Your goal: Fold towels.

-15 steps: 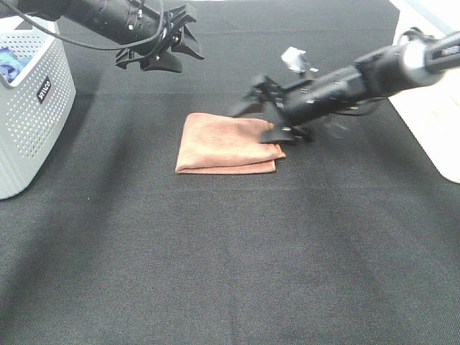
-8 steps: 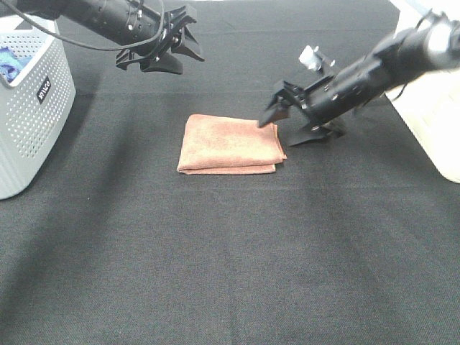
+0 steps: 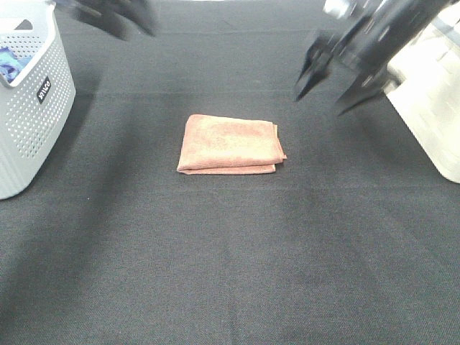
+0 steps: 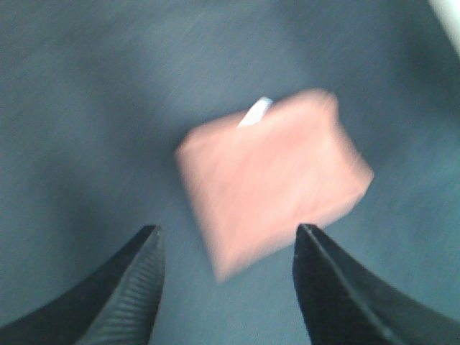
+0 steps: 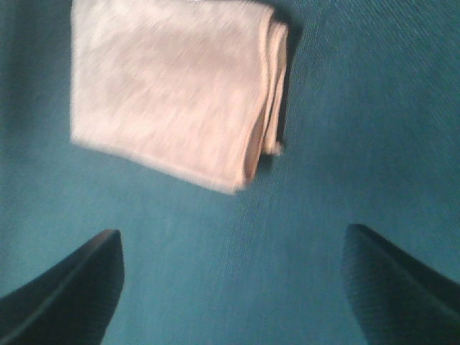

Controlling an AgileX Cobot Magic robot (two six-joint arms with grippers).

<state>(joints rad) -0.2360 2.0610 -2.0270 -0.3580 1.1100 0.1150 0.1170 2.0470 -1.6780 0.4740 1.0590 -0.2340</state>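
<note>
The terracotta towel (image 3: 229,145) lies folded into a small rectangle on the black table cloth (image 3: 230,273), near the middle, and nothing touches it. The right gripper (image 3: 332,88) hangs in the air beyond its right side with the jaws spread wide and empty. The left gripper (image 4: 225,284) is also parted and empty, far at the back left near the white basket (image 3: 32,108).
</note>
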